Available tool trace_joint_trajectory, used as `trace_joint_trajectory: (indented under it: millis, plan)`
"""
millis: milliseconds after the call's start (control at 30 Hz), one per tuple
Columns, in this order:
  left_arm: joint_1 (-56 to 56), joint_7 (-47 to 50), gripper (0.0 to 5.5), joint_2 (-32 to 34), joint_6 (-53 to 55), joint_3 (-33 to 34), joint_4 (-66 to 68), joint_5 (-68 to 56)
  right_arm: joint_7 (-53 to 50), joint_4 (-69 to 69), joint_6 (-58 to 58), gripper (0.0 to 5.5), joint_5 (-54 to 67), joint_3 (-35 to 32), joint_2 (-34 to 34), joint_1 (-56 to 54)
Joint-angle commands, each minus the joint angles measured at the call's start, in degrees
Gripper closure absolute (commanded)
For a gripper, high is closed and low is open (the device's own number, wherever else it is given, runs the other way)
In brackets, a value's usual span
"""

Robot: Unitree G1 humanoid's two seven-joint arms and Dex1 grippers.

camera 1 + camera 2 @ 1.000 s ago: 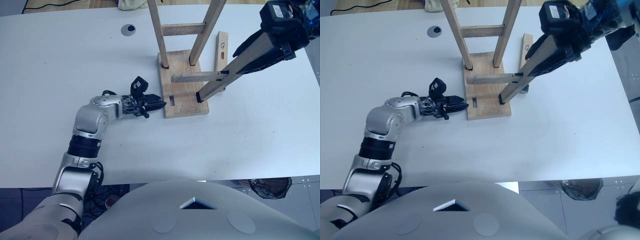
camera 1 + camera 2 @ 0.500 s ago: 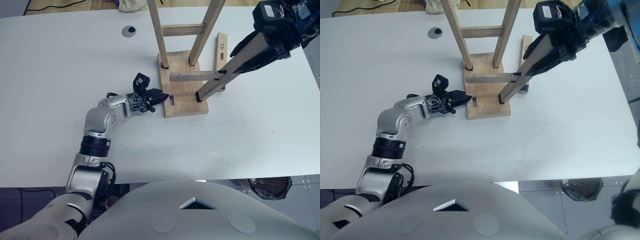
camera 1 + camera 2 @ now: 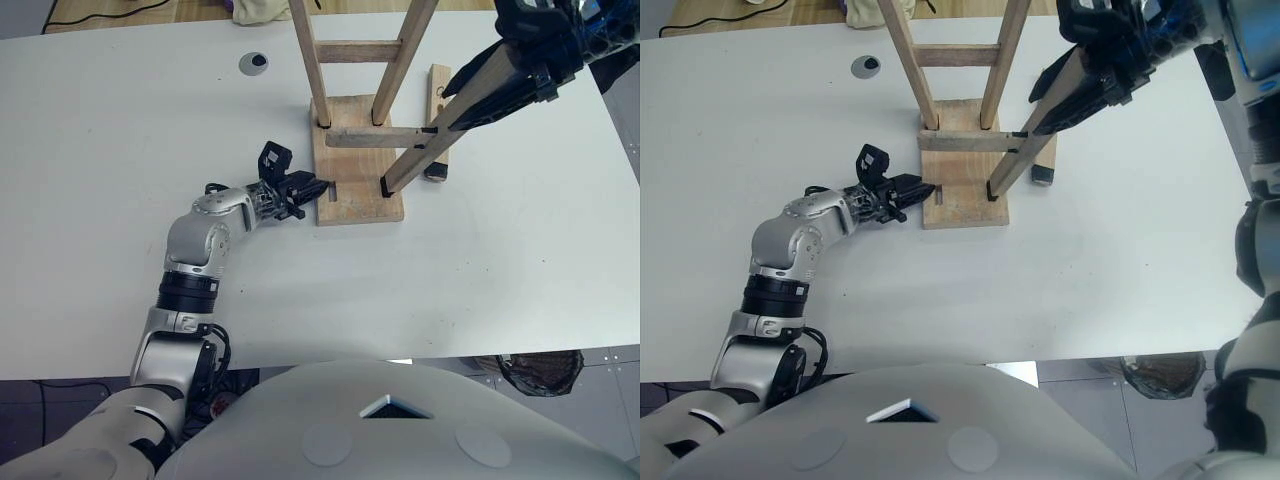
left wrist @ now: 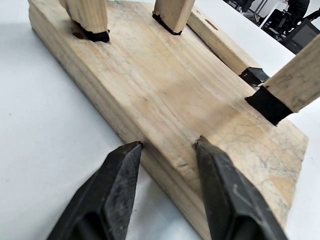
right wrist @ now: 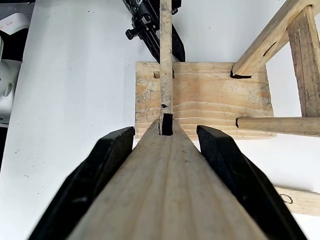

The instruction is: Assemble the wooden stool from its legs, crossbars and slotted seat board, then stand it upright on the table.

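The slotted seat board (image 3: 356,197) lies flat on the white table. Two legs joined by a crossbar (image 3: 357,50) stand in its far slots. My right gripper (image 3: 527,48) is shut on a third leg (image 3: 455,110), which leans with its black-tipped foot in a near slot (image 3: 388,185). From this leg a second crossbar (image 3: 372,138) sticks out over the board. In the right wrist view the fingers (image 5: 102,165) clamp the leg (image 5: 170,195) from both sides. My left gripper (image 4: 167,145) is open, one fingertip outside the board's side edge (image 4: 150,150), the other over its top at the empty slot.
A loose wooden piece (image 3: 438,88) with a black end lies on the table beside the board's right edge. A round cable hole (image 3: 253,64) sits at the back left. The table's front and right edges are near.
My left gripper has moved forward up to the board's edge. My right gripper has carried the leg's top leftward and away, standing it steeper; the board has shifted slightly left.
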Motion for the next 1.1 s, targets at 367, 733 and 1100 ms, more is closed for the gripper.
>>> trace_joint_trajectory:
  millis: [367, 733, 1100]
  plan:
    - [-2.2, -4.3, 3.56, 1.6, 3.0, -3.6, 3.9, 1.2, -13.2, 3.5, 7.0, 3.44, 8.3, -14.9, 22.5, 20.4]
    - [-3.8, -5.3, 3.56, 3.1, 2.4, -3.9, 5.9, 2.1, -15.4, -1.1, 9.5, 3.44, 11.8, -16.8, 20.4, 25.0]
    - [-2.8, -4.5, 3.56, 3.4, 2.4, -4.0, 7.4, 3.0, -23.9, -17.8, 14.6, 3.43, 15.8, -17.0, 15.7, 40.8]
